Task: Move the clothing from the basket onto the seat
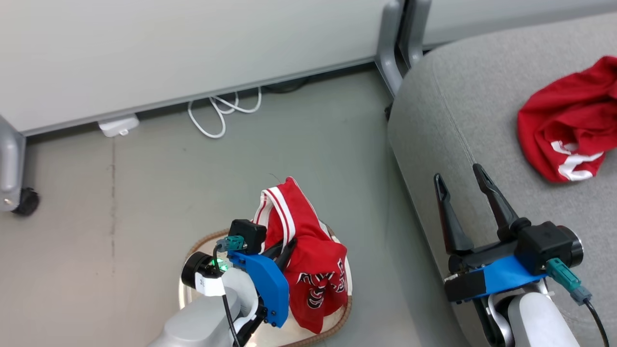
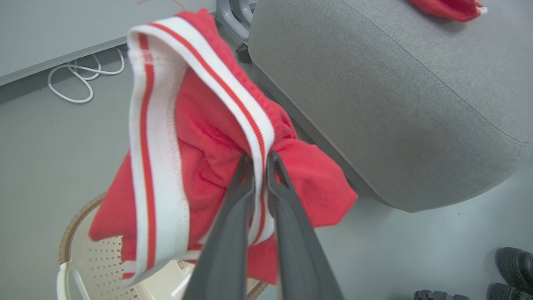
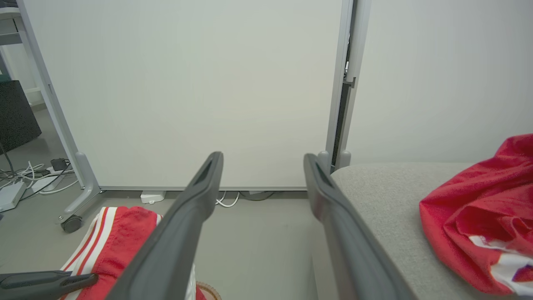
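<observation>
My left gripper (image 1: 288, 245) is shut on a red garment (image 1: 308, 260) with a white striped band, holding it lifted above the basket (image 1: 332, 327). In the left wrist view the fingers (image 2: 233, 208) pinch the white band of that garment (image 2: 200, 137), and the cream basket (image 2: 95, 266) sits on the floor below it. A second red garment (image 1: 569, 125) lies crumpled on the grey seat (image 1: 462, 111) at the right. My right gripper (image 1: 460, 173) hangs open and empty over the seat's left edge. The right wrist view shows that gripper (image 3: 262, 160), the seat (image 3: 387, 187) and the lying garment (image 3: 479, 216).
White partition panels (image 1: 193, 48) on grey wheeled legs stand behind. A white cable (image 1: 221, 111) and a small white box (image 1: 118, 125) lie on the grey floor by them. A person's dark shoes (image 2: 512, 266) stand on the floor near the seat.
</observation>
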Tool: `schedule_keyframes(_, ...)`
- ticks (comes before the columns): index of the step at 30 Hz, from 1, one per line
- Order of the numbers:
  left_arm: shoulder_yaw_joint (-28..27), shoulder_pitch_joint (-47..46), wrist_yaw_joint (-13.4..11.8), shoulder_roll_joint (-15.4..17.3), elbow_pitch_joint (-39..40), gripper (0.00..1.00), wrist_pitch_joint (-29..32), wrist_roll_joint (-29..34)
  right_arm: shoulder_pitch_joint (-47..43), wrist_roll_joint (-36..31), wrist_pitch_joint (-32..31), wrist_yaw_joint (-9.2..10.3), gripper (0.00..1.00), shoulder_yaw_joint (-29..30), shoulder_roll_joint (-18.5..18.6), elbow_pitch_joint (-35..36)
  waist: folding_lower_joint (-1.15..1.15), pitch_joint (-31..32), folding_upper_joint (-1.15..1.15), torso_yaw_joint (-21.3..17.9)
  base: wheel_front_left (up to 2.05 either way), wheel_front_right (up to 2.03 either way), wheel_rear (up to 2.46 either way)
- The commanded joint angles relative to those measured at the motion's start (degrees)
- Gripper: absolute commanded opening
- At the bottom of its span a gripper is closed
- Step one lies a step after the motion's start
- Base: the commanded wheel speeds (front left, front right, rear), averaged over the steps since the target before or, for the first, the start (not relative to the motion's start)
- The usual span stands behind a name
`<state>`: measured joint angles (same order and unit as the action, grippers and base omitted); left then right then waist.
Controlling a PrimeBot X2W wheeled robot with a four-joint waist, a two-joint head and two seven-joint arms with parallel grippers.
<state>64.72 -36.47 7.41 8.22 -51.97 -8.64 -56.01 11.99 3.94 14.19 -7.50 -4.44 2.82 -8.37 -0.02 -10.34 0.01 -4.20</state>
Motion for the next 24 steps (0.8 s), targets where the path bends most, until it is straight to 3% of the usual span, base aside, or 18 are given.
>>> schedule_keyframes(1,0.3,0.2,0.1,-0.1,0.2,0.0,-0.5,-0.7,-1.2,-0.3,-0.4,0.01,1.0,0.0,0.1,0.1,0.02,2.9,-0.01,2.2,0.0,0.0,0.0)
schedule_keyframes(24,-2.3,-7.8,0.1,-3.8,1.0,0.0,-2.3,-8.8,-5.7,0.4,-2.9,0.01,1.0,-1.0,0.1,1.0,0.02,10.3,-0.01,6.0,0.0,0.0,0.0)
